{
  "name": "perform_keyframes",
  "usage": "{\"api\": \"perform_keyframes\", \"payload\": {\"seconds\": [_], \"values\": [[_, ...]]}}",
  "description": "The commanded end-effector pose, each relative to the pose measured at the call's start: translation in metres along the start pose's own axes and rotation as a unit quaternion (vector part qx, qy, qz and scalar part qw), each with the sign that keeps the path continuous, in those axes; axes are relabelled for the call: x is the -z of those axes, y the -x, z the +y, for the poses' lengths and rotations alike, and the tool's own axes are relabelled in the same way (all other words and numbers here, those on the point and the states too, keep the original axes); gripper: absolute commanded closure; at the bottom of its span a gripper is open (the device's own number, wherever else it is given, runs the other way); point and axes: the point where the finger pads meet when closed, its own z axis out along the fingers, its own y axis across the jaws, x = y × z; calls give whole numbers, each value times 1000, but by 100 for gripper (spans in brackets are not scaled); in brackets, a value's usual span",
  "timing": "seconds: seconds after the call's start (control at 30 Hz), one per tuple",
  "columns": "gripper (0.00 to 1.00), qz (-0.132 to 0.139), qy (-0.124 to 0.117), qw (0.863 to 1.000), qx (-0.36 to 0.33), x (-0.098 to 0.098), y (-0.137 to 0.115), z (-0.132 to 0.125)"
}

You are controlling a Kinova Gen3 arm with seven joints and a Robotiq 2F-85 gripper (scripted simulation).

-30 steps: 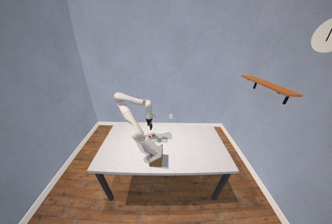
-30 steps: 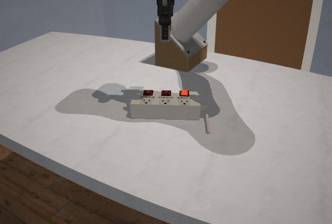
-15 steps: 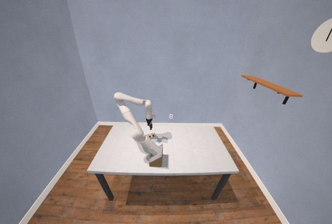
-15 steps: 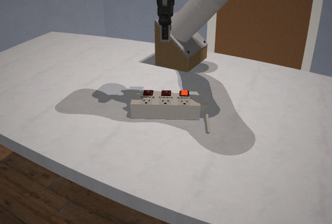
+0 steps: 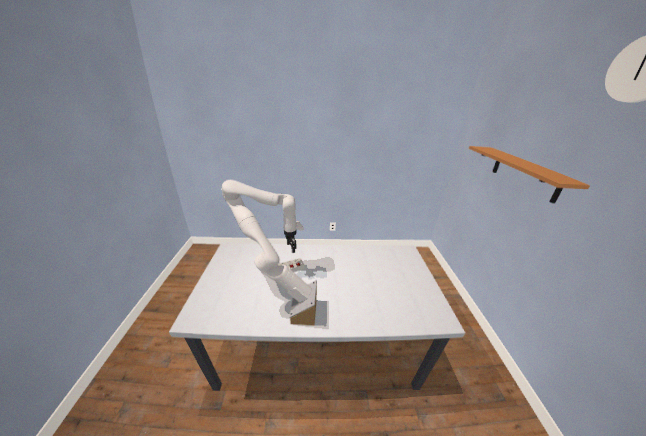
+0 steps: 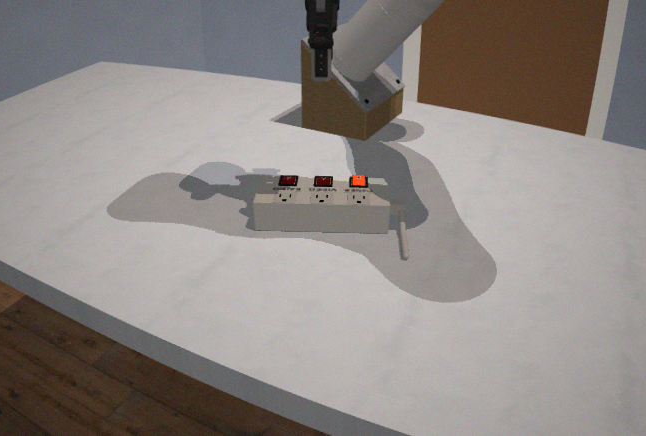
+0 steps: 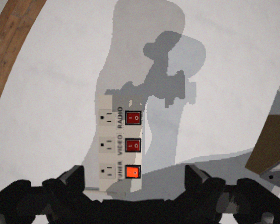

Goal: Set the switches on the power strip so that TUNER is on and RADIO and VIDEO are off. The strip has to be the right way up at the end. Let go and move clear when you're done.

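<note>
Power strip (image 6: 321, 211), beige three-outlet block, lying switch-side up at centre frame on the white table (image 6: 129, 287), short cable stub at its right end: two dark red rockers and one bright orange at right, labels blurred, middle seemingly VIDEO; gripper (image 6: 322, 65) above, released, empty.
</note>
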Motion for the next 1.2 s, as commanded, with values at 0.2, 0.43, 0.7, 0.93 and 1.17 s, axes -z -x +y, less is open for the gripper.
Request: {"api": "perform_keyframes", "payload": {"seconds": [0.2,0.43,0.7,0.93,1.17], "values": [[0,0,-1,1000,-5,2,0,1],[0,0,-1,1000,-5,2,0,1],[0,0,-1,1000,-5,2,0,1],[0,0,-1,1000,-5,2,0,1],[0,0,-1,1000,-5,2,0,1]]}}
